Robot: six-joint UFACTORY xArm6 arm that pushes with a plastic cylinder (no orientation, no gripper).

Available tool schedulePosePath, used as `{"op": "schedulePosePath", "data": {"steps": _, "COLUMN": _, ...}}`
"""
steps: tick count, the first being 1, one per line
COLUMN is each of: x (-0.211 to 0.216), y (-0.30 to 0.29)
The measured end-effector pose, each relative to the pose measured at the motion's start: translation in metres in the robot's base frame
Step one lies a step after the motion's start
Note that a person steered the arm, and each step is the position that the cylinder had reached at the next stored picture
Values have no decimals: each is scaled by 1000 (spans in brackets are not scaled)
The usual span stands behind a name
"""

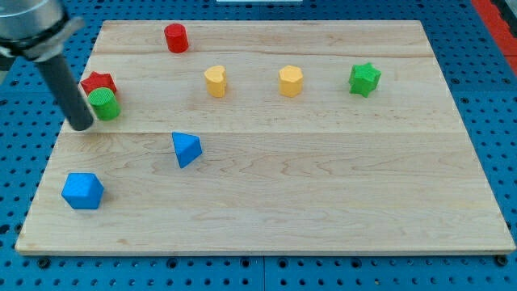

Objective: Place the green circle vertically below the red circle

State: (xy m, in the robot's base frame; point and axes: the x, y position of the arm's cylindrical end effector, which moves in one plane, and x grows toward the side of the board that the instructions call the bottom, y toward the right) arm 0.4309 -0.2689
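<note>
The green circle (pixel 104 103) sits near the board's left edge, touching a red star-like block (pixel 98 82) just above it. The red circle (pixel 176 38) stands near the view's top, to the upper right of the green circle. My tip (pixel 81 125) rests on the board just left of and slightly below the green circle, close to it or touching it. The dark rod rises from there toward the view's top left.
A blue triangle (pixel 186 149) lies right of and below the green circle. A blue cube-like block (pixel 82 191) sits at the lower left. A yellow heart (pixel 215 81), a yellow hexagon (pixel 291 81) and a green star (pixel 364 79) line the upper middle. The wooden board (pixel 323 178) ends at a blue pegboard.
</note>
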Motion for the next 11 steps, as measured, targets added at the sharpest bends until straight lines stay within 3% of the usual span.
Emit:
{"op": "schedulePosePath", "data": {"steps": 1, "x": -8, "y": 16}}
{"op": "schedulePosePath", "data": {"steps": 2, "x": -16, "y": 79}}
{"op": "schedulePosePath", "data": {"steps": 3, "x": -20, "y": 66}}
{"op": "schedulePosePath", "data": {"steps": 4, "x": -20, "y": 8}}
{"op": "schedulePosePath", "data": {"steps": 5, "x": -29, "y": 5}}
{"op": "schedulePosePath", "data": {"steps": 8, "x": -50, "y": 100}}
{"op": "schedulePosePath", "data": {"steps": 9, "x": -60, "y": 108}}
{"op": "schedulePosePath", "data": {"steps": 10, "x": -27, "y": 88}}
{"op": "schedulePosePath", "data": {"steps": 11, "x": -48, "y": 89}}
